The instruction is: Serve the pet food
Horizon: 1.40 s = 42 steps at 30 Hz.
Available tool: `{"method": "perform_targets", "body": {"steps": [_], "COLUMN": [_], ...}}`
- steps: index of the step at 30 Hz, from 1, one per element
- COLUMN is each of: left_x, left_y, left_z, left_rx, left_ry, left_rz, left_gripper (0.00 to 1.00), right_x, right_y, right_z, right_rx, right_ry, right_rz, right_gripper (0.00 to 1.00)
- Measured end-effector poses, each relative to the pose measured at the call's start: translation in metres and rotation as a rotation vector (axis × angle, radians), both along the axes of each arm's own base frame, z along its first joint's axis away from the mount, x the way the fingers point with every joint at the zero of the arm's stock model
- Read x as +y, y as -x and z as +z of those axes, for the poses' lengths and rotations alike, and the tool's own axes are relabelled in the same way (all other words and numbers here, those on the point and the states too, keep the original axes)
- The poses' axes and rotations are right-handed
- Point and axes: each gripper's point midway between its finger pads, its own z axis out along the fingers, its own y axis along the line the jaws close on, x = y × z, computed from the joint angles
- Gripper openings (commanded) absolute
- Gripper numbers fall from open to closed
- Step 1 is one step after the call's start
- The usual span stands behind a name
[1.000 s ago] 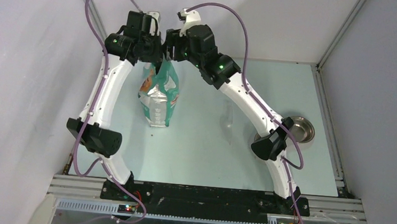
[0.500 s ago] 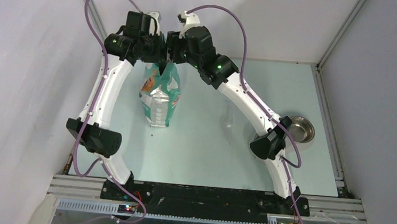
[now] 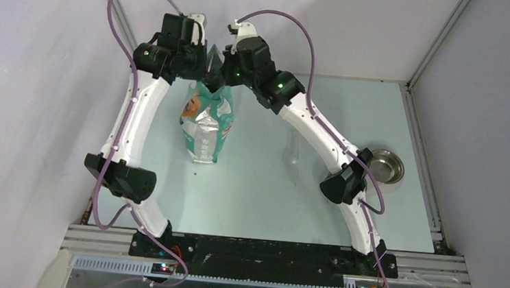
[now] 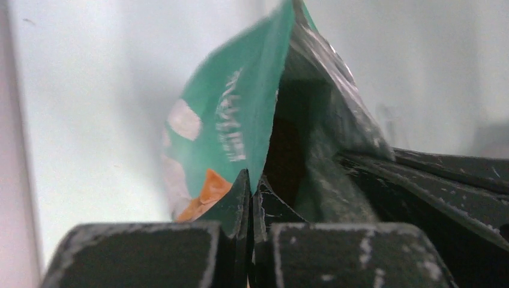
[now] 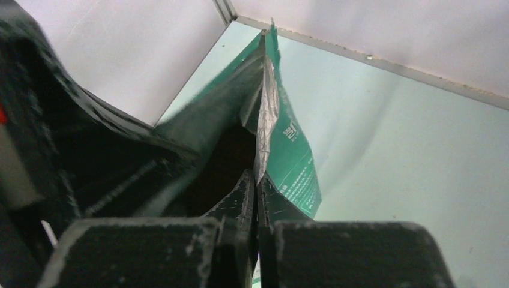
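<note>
The step in hand is opening the teal-green foil-lined bag [image 3: 205,123], which stands upright on the pale green tabletop [image 3: 263,186] toward the far left. The left tool [image 4: 250,180] is clamped on the bag's left top lip, its fingers pressed together with the thin film between them. The right tool [image 5: 257,180] is closed the same way on the opposite lip. Between the two the mouth gapes into a dark, silver-lined hollow. No pet food can be seen in any view. By my reading it sits down inside the bag, too deep in shadow to make out from either wrist camera. The round shiny steel bowl [image 3: 384,166] lies well apart, at the right edge of the tabletop and partly behind the right arm's elbow; the part that shows looks bare, so serving has probably not begun. The next move likely calls for drawing the two lips gently apart until the mouth holds its shape, keeping the bag's base planted so it does not tip. One arm would then have to let go and get the food across to the bowl.
</note>
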Motion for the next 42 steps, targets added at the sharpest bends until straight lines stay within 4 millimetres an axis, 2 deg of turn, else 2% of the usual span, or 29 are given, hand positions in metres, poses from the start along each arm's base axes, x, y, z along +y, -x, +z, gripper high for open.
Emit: {"method": "perform_targets", "body": {"steps": [5,9,14,22,25,27,29,31,32,34,37,42], "left_x": [0.035,0.050,0.048,0.030,0.026,0.023,0.021,0.017,0.015,0.013,0.013,0.016], "left_y": [-0.011,-0.013,-0.008,-0.007,-0.006,-0.007,-0.010,-0.016,-0.019,-0.025,-0.033,-0.041], "left_z": [0.028,0.037,0.038,0.036,0.036,0.035,0.034,0.034,0.036,0.038,0.042,0.049], "left_rx": [-0.036,-0.063,-0.080,-0.075,-0.072,-0.069,-0.070,-0.084,-0.093,-0.111,-0.136,-0.173], "left_ry": [-0.204,-0.307,-0.343,-0.249,-0.221,-0.203,-0.186,-0.166,-0.156,-0.145,-0.137,-0.144], "left_rz": [0.051,0.048,0.000,-0.053,-0.063,-0.068,-0.067,-0.067,-0.064,-0.057,-0.037,-0.006], "left_gripper": [0.00,0.00,0.00,0.00,0.00,0.05,0.14,0.27,0.39,0.54,0.63,0.68], "right_x": [-0.019,-0.030,-0.033,-0.037,-0.036,-0.034,-0.030,-0.027,-0.025,-0.024,-0.020,-0.021], "right_y": [-0.015,-0.025,-0.026,-0.029,-0.028,-0.026,-0.025,-0.025,-0.025,-0.024,-0.021,-0.020], "right_z": [0.012,0.019,0.025,0.022,0.022,0.022,0.029,0.037,0.040,0.044,0.050,0.058], "right_rx": [-0.071,-0.130,-0.151,-0.075,-0.049,-0.037,-0.047,-0.064,-0.070,-0.075,-0.083,-0.094], "right_ry": [0.058,0.102,0.111,0.037,0.006,-0.016,-0.047,-0.076,-0.090,-0.107,-0.132,-0.163], "right_rz": [-0.021,-0.030,-0.030,0.037,0.076,0.101,0.132,0.157,0.168,0.183,0.216,0.255], "right_gripper": [0.00,0.00,0.00,0.00,0.13,0.21,0.24,0.27,0.29,0.32,0.34,0.37]}}
